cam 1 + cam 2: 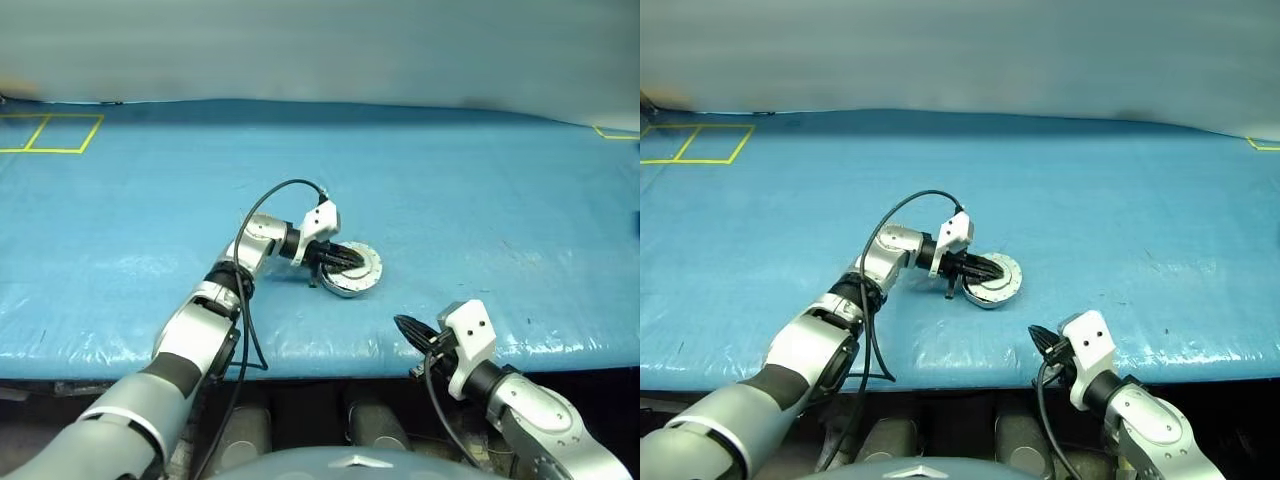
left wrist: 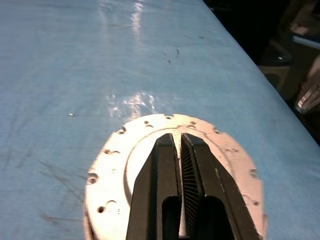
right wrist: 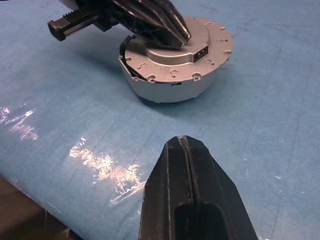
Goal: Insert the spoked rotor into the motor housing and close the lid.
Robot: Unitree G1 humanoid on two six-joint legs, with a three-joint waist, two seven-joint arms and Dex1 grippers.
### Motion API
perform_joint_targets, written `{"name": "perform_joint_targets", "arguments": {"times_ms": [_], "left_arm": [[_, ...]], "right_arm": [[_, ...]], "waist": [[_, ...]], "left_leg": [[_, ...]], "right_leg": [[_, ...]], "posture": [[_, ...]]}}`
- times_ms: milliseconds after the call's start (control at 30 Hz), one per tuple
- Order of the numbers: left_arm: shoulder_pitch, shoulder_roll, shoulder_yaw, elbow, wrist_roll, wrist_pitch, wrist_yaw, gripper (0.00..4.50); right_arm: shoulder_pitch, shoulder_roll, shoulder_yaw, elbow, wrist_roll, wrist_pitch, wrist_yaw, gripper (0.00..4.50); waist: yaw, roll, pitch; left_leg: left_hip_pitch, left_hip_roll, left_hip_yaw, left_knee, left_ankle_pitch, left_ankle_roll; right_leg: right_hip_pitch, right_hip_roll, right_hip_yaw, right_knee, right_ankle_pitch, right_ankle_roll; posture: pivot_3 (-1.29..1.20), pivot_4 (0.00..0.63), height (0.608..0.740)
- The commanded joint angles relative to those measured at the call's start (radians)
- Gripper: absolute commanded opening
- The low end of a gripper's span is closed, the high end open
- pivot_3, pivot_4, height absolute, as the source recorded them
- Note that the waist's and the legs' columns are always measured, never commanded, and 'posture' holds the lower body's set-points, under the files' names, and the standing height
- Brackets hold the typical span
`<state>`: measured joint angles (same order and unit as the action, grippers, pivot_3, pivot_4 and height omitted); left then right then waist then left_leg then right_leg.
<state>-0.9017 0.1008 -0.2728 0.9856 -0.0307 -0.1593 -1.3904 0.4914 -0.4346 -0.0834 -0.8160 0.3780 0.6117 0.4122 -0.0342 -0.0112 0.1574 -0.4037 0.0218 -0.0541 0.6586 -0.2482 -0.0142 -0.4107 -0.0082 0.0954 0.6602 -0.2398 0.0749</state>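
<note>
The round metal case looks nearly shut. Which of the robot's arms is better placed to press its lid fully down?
Probably the left. The left gripper rests shut on top of the lid, which sits slightly askew on the motor housing. The right gripper, also shut, hangs back at the table's near edge.

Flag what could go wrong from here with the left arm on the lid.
1. The lid is not fully seated: a dark gap shows at one edge over the case, so it may spring up.
2. The left gripper, jaws nearly together, lies on the lid; pressing off-centre could slide the case across the smooth blue table cover.
</note>
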Motion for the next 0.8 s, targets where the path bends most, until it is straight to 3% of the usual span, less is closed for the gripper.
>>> {"name": "perform_joint_targets", "arguments": {"times_ms": [33, 167, 367, 633, 800], "left_arm": [[0.026, -0.012, -0.044, -0.057, 0.027, 0.007, -0.04, 0.25], [0.043, -0.01, -0.067, -0.064, 0.06, -0.016, -0.02, 0.25], [0.083, -0.003, 0.01, -0.204, -0.05, 0.061, -0.029, 0.25], [0.284, 0.13, 0.086, -0.75, -0.24, 0.279, -0.008, 0.25], [0.479, 0.265, 0.1, -1.003, -0.248, 0.339, 0.07, 0.25]], "right_arm": [[-0.015, 0.012, -0.036, -0.049, 0.035, -0.012, -0.011, 0.0], [-0.037, 0.008, -0.029, -0.044, 0.027, -0.001, -0.025, 0.0], [-0.092, 0.007, -0.002, -0.059, 0.051, -0.006, -0.016, 0.0], [-0.246, -0.007, 0.031, -0.028, 0.051, 0.023, -0.029, 0.0], [-0.364, -0.026, 0.057, 0.059, 0.012, 0.03, -0.029, 0.0]], "waist": [[-0.001, 0.0, 0.0], [-0.001, 0.0, 0.0], [-0.005, 0.0, 0.0], [-0.006, 0.002, -0.001], [-0.006, 0.002, -0.001]], "left_leg": [[0.0, 0.0, 0.0, 0.0, 0.0, 0.0], [0.001, 0.0, 0.0, 0.002, 0.0, 0.0], [0.002, 0.0, 0.0, 0.002, 0.0, 0.0], [0.002, 0.001, 0.0, 0.001, 0.0, 0.0], [0.003, 0.001, 0.0, 0.001, 0.0, 0.0]], "right_leg": [[0.0, 0.0, 0.0, 0.0, 0.0, 0.0], [0.002, 0.0, 0.0, 0.0, 0.0, 0.0], [0.002, 0.0, 0.001, 0.001, 0.0, 0.0], [0.001, 0.001, 0.001, 0.001, 0.001, -0.001], [0.002, 0.0, 0.001, 0.001, 0.001, -0.003]], "posture": [[0.0, 0.15, 0.74], [0.0, 0.15, 0.74], [0.0, 0.15, 0.74], [0.0, 0.15, 0.74], [0.0, 0.15, 0.74]]}}
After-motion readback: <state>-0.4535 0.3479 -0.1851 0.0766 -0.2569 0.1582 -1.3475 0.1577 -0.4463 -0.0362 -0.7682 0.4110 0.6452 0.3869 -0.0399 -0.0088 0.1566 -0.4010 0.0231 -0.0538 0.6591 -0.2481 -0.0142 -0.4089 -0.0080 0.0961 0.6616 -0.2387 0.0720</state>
